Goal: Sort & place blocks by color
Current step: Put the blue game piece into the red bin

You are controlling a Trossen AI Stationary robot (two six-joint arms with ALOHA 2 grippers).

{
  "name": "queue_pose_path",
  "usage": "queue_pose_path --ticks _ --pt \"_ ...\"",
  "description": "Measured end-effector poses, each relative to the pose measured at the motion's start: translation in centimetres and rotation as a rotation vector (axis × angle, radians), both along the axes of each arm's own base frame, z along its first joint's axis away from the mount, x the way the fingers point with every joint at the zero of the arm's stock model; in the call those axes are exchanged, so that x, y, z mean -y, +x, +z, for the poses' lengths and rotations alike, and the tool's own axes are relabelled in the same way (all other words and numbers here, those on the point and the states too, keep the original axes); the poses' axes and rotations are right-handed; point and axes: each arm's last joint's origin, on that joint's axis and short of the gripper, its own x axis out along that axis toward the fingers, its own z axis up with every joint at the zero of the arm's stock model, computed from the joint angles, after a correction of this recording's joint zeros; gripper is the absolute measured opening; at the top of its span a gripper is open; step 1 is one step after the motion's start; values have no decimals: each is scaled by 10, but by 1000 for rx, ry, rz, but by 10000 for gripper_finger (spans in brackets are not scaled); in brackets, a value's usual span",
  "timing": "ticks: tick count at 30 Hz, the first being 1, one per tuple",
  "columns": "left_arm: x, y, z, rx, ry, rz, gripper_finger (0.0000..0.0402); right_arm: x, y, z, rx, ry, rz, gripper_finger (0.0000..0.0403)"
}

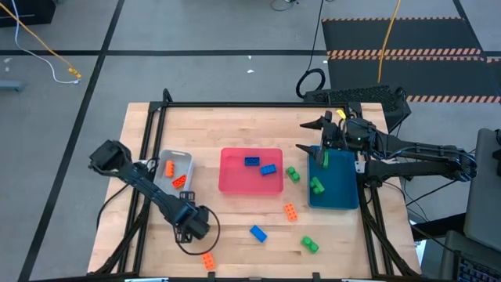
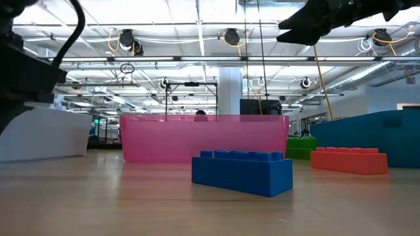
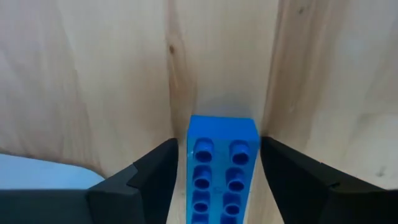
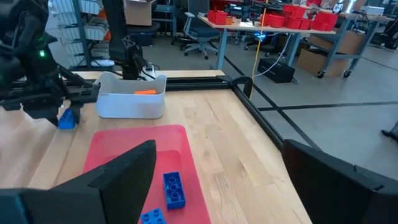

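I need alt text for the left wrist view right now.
A blue studded block sits between the left gripper's two dark fingers, which flank it with narrow gaps on either side. Bare wooden table fills the rest, with a pale patch at one corner.

No text, label, brand, number or sign can be read in any of the views. The blocks, trays and arms carry no legible marking. Objects in the room behind are too far off to read.
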Motion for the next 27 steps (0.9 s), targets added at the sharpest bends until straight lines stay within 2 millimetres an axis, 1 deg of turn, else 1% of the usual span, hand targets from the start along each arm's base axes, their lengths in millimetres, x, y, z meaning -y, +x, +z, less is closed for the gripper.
queue_pose_path --ticks 3,7,9,12,15,17,19,23,25,27 --pt "1 0 -2 -20 -11 -25 198 0 0 0 0 0 0 341" --pt "-4 2 0 -34 -18 -24 138 0 0 0 1 -3 0 341" --pt "-9 5 4 -42 -6 -11 138 0 0 1 7 -4 0 341" --pt "-13 14 12 -19 -22 15 138 0 0 2 18 -7 0 341" --pt "-16 21 20 -24 -21 -1 138 0 1 3 29 -10 0 341" --pt "-17 28 28 0 -38 -20 138 0 1 3 30 -11 0 341" --pt "-18 37 38 35 -42 -34 138 0 1 4 36 -25 1 341" --pt "-23 59 65 162 -11 -117 163 0 1 6 52 -33 -1 341" --pt "-30 72 79 231 27 -153 165 0 1 6 54 -35 -1 341" --pt "-42 85 94 302 89 -180 157 0 1 6 54 -38 0 341"
